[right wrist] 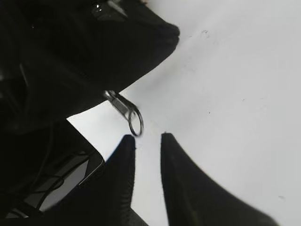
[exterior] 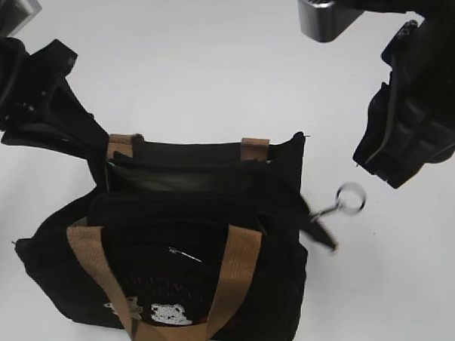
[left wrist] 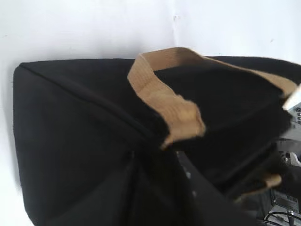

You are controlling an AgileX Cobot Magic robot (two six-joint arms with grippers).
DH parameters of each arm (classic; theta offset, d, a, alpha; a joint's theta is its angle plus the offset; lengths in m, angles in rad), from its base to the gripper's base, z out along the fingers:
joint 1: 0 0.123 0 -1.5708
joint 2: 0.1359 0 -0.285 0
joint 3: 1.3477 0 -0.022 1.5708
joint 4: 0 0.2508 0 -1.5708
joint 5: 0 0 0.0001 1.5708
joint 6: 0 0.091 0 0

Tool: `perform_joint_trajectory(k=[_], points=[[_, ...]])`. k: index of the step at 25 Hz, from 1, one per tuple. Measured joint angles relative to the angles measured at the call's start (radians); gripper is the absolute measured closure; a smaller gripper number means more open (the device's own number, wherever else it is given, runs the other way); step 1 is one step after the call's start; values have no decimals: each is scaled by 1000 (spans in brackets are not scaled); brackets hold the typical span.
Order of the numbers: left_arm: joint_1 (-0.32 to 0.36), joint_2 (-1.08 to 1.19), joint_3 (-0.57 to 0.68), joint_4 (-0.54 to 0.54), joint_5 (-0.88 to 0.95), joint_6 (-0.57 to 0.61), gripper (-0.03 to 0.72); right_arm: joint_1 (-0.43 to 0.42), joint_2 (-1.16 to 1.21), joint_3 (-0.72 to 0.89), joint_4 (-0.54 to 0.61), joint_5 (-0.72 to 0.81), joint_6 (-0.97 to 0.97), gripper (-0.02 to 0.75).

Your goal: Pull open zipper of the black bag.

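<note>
Bag (exterior: 178,248) of black fabric sits mid-table, top gaping, so its zipper looks already open. Right gripper (right wrist: 146,141) fingers stand slightly spread, empty, just beside the key ring (right wrist: 135,121). Left gripper (exterior: 91,150) touches the bag's back corner, probably steadying it; finger spread unclear.

Black bag (exterior: 178,248): matte black fabric all over. Two handles (exterior: 236,279): tan webbing with a ribbed weave. Front panel carries white and tan embroidered bears (exterior: 169,314) beneath an arc of faint pale lettering. Zipper (exterior: 331,211) pull: silver clasp and round silver ring. Table (exterior: 207,58): plain white. Right pincer (right wrist: 145,137): black. Arm housing (exterior: 330,15) at upper right: grey.
</note>
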State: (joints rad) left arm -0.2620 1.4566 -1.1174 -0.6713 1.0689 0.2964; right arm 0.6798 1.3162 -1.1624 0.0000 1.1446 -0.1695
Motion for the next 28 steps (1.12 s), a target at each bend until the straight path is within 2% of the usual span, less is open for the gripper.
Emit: perform_joint_trajectory(k=[2,4,7,12,17,23,28], points=[[0,-42,0,12,0,0,421,0,0,0,0,15,20,446],[0,-93,0,42,1,0,328,0,0,0,0,41,48,323],[0,-187,0,146,21,0,263,0,-24,0,-21,62,84,239],[0,-381,7,329,112,-102,246,0,-154,0,-30,68,142,216],[0,-675,152,448,128,-168,267,0,-323,47,-30,68,169,211],[0,-1045,364,479,129,-180,271,0,-661,349,-31,74,169,211],[0,-1280,414,503,116,-180,271,0,-931,539,-28,38,169,211]])
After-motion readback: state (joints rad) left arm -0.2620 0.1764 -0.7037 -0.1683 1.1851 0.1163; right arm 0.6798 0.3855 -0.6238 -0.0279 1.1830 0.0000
